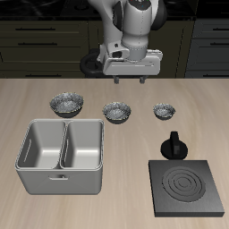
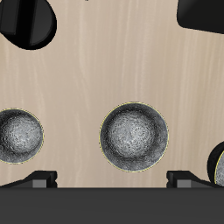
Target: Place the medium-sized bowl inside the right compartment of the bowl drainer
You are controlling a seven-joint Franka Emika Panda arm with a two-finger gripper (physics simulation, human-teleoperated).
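Note:
The medium-sized bowl [image 1: 117,111] [image 2: 133,137], dark grey and speckled, stands upright on the wooden table, the middle one in a row of three bowls. My gripper [image 1: 129,80] [image 2: 114,179] hangs open above the table, a little behind the bowl and apart from it, holding nothing. Its fingertips [image 2: 39,178] stand wide apart. The bowl drainer [image 1: 61,170], a light-grey tub with a centre wall, sits nearer the table's front edge, and both its bins are empty.
A wider grey bowl [image 1: 67,105] [image 2: 219,166] stands behind the drainer. The smallest bowl [image 1: 164,110] [image 2: 19,136] is on the medium bowl's other side. A black knobbed object [image 1: 174,146] [image 2: 26,22] and a black stove plate [image 1: 187,186] lie toward the front.

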